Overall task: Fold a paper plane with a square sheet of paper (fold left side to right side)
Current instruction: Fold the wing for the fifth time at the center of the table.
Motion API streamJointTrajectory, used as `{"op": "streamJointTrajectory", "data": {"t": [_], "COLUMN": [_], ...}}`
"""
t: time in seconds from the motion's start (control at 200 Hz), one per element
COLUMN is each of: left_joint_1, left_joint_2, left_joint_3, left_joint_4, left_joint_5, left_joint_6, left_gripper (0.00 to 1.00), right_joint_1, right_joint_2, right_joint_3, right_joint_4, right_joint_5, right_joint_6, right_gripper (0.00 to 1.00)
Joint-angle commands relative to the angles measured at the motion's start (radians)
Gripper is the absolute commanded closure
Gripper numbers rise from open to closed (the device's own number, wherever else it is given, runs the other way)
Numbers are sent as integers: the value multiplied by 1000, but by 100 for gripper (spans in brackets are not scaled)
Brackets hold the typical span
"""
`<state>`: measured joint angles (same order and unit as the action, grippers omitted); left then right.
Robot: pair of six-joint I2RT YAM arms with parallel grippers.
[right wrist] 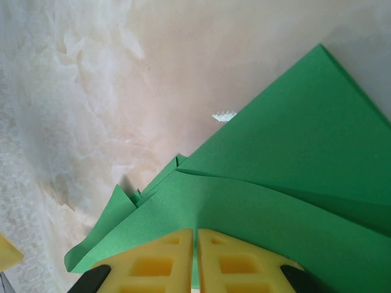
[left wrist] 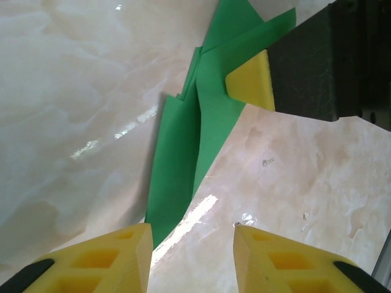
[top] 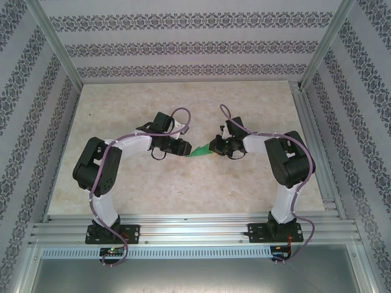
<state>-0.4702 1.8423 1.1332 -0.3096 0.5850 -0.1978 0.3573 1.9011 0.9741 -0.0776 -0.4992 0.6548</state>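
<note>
The square sheet of paper (top: 200, 151) is bright green and folded into a narrow, layered paper plane shape at the table's middle, between my two grippers. My right gripper (top: 215, 146) is shut on its right end. In the right wrist view the yellow fingers (right wrist: 153, 262) pinch the green layers (right wrist: 293, 183) with only a thin slit between them. My left gripper (left wrist: 192, 229) stands open, with bare table between its fingers. The paper's pointed end (left wrist: 177, 177) lies just ahead of the left finger (left wrist: 116, 256), apart from it. The right gripper's yellow pad (left wrist: 250, 79) presses on the paper at the top.
The beige marbled tabletop (top: 183, 189) spreads around the paper. Patterned walls and metal frame posts (top: 55, 49) enclose it. An aluminium rail (top: 195, 229) carrying both arm bases runs along the near edge.
</note>
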Motion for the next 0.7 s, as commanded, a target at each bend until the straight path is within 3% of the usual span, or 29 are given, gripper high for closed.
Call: {"op": "streamJointTrajectory", "data": {"t": [0.0,0.075,0.165,0.24,0.46,0.694], "left_joint_1": [-23,-30,-42,-47,-75,-78], "left_joint_2": [42,75,90,91,150,207], "left_joint_3": [61,99,124,125,140,169], "left_joint_4": [-22,-24,-11,10,3,18], "left_joint_5": [-4,23,65,100,141,108], "left_joint_6": [61,60,49,38,38,29], "left_gripper": [59,67,84,91,93,94], "right_joint_1": [-14,-14,-13,-13,-13,-13], "right_joint_2": [47,50,52,50,58,55], "right_joint_3": [-19,-16,-15,-14,-9,-5], "right_joint_4": [-37,-41,-46,-49,-56,-70], "right_joint_5": [51,51,49,49,50,54], "right_joint_6": [-1,-1,-1,-2,-3,-12], "right_gripper": [89,89,89,88,89,89]}}
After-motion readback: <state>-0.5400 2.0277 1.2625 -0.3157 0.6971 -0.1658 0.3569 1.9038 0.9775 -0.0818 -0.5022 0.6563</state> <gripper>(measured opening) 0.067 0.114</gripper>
